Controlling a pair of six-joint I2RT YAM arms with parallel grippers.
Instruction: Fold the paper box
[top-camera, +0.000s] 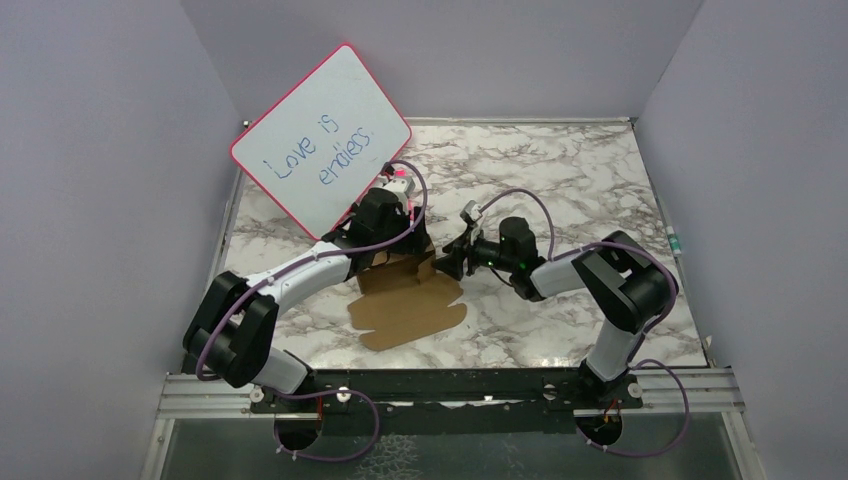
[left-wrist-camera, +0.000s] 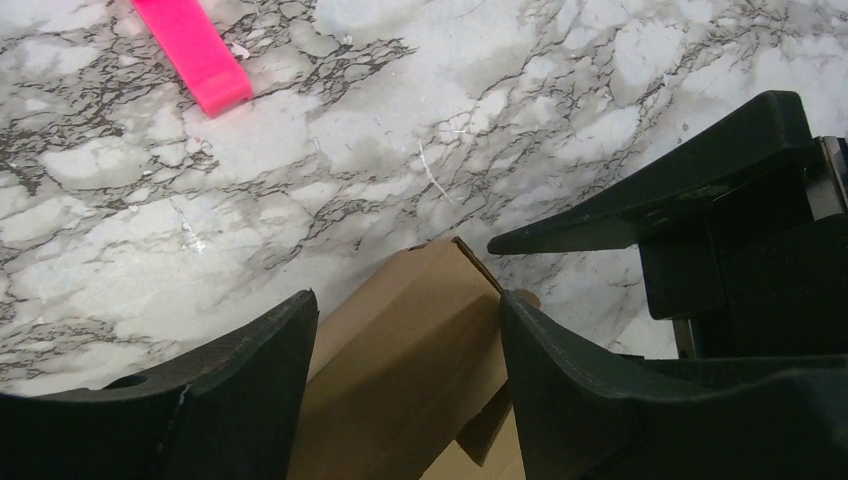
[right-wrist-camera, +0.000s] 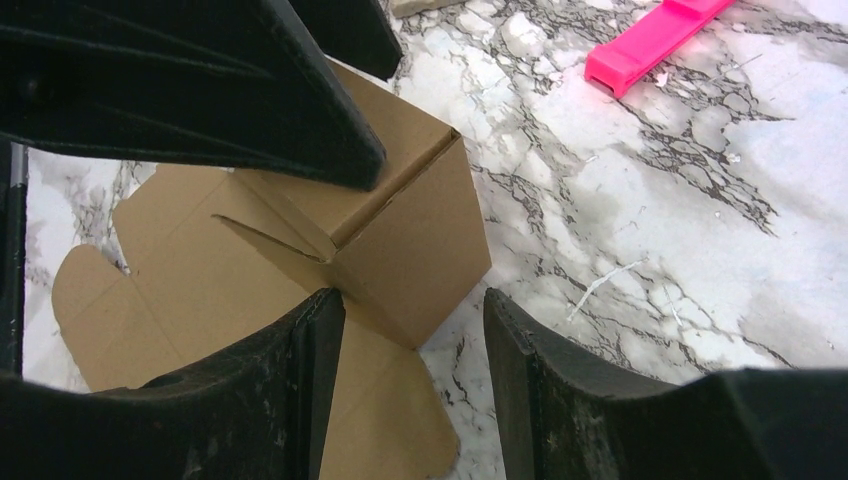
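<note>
Folding is sitting partway: paper box (top-camera: 405, 300) showing one end raised, remaining flaps lying flat; left gripper (left-wrist-camera: 408, 300) straddling it, clamping unclear, right gripper (right-wrist-camera: 412, 300) open around a box corner.

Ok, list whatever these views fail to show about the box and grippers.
Left wrist: whether the left gripper pinches the paper box; its fingers cover the contact.
Top external: the box's raised panels, hidden under that gripper.
Right wrist: near flaps, behind the right gripper's fingers.

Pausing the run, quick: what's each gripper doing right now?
Left gripper: jaws astride a raised fold of the paper box; grip cannot be told.
Right gripper: open, box corner between the jaws.
</note>
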